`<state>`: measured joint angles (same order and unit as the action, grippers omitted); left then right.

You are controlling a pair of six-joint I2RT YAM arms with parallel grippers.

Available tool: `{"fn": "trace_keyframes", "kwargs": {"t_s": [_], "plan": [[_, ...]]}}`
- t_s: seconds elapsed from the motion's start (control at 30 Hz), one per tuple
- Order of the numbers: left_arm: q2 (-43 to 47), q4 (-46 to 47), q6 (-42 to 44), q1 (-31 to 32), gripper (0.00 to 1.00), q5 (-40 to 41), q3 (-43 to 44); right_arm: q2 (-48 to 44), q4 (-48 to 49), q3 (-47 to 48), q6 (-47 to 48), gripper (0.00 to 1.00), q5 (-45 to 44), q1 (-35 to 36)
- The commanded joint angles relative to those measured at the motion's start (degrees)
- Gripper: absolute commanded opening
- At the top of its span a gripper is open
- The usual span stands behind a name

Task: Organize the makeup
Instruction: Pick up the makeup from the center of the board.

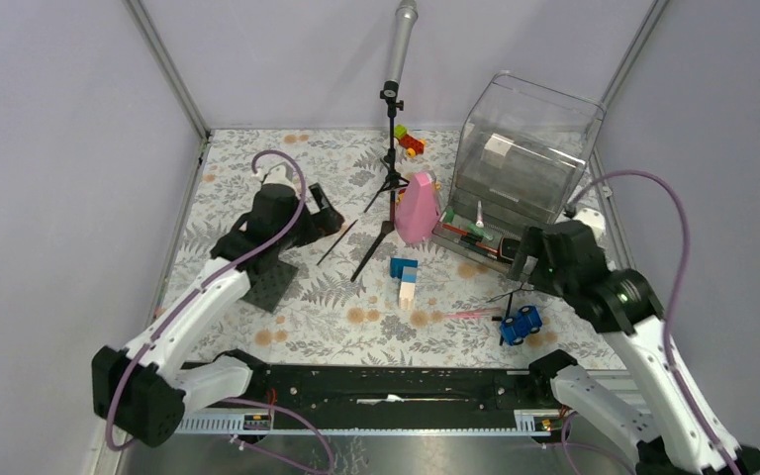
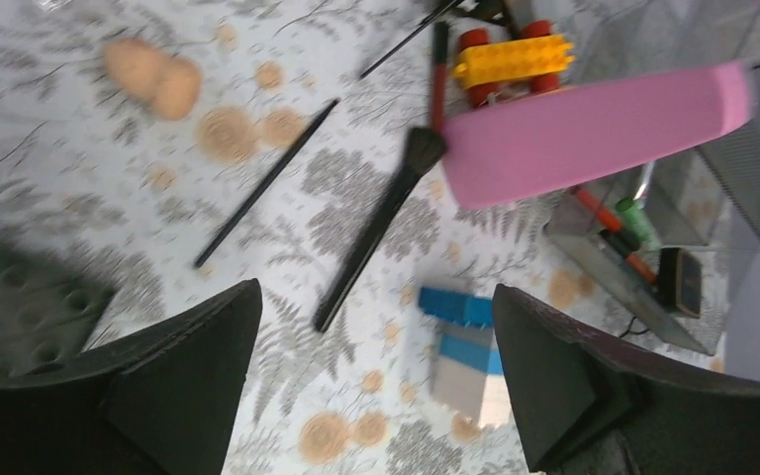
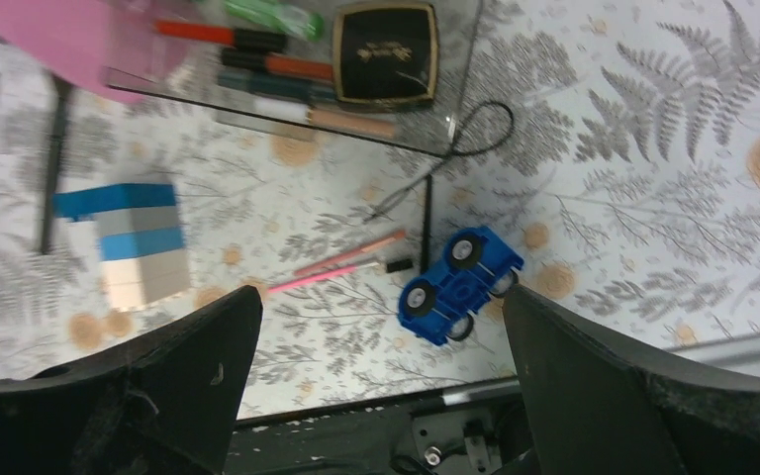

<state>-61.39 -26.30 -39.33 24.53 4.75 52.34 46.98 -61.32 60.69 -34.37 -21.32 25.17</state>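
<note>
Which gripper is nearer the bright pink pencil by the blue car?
Right. The right gripper hovers open close to the bright pink pencil; the left gripper is far off, on the other side of the pink cone.

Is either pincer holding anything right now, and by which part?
Nothing is held: the left pincer and the right pincer are both open and empty.

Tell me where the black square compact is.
Right wrist view, top centre: the black square compact lies on the clear tray, right of the pencils, beyond the blue toy car.
</note>
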Motion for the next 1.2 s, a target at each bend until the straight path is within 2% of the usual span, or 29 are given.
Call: {"fn": "trace_keyframes", "kwargs": {"t_s": [0.0,0.13,0.23,0.3,0.4,0.53,0.7,0.8,0.97,1.17], "plan": [[-6.1,18.0,-2.0,1.0,0.91,-4.4,-0.3,-8.0,4.5,-0.2,3.2,0.99,3.2,-0.1],[-11.8,25.2,2.0,7.2,0.91,-4.0,4.0,-9.5,3.4,0.0,3.9,0.99,3.0,-0.1],[-16.0,26.0,6.9,13.9,0.96,1.9,8.8,-9.2,2.7,-0.6,4.5,0.99,2.8,-0.1],[-19.4,26.1,7.5,15.5,0.97,4.8,11.0,-9.1,2.8,-1.3,4.7,0.99,3.1,-0.1],[-24.6,23.1,3.2,15.4,0.97,10.3,13.4,-9.5,3.3,-2.2,4.7,0.99,4.1,-0.1],[-28.4,22.9,-3.2,14.9,0.96,15.6,12.4,-10.2,3.6,-2.7,5.4,0.99,4.4,-0.1],[-29.8,28.8,-8.1,12.9,0.94,14.5,8.8,-10.0,3.6,-2.6,6.5,0.99,4.9,-0.1],[-34.0,29.7,-7.4,11.7,0.93,11.4,11.6,-9.7,3.9,-3.1,6.9,0.99,4.7,-0.1],[-42.4,25.0,-4.0,11.5,0.95,10.9,20.4,-9.6,4.7,-4.5,7.1,0.99,5.2,-0.1],[-49.0,25.3,-4.4,10.6,0.95,10.8,23.8,-9.9,5.3,-5.4,7.6,0.99,5.3,-0.1]]}}
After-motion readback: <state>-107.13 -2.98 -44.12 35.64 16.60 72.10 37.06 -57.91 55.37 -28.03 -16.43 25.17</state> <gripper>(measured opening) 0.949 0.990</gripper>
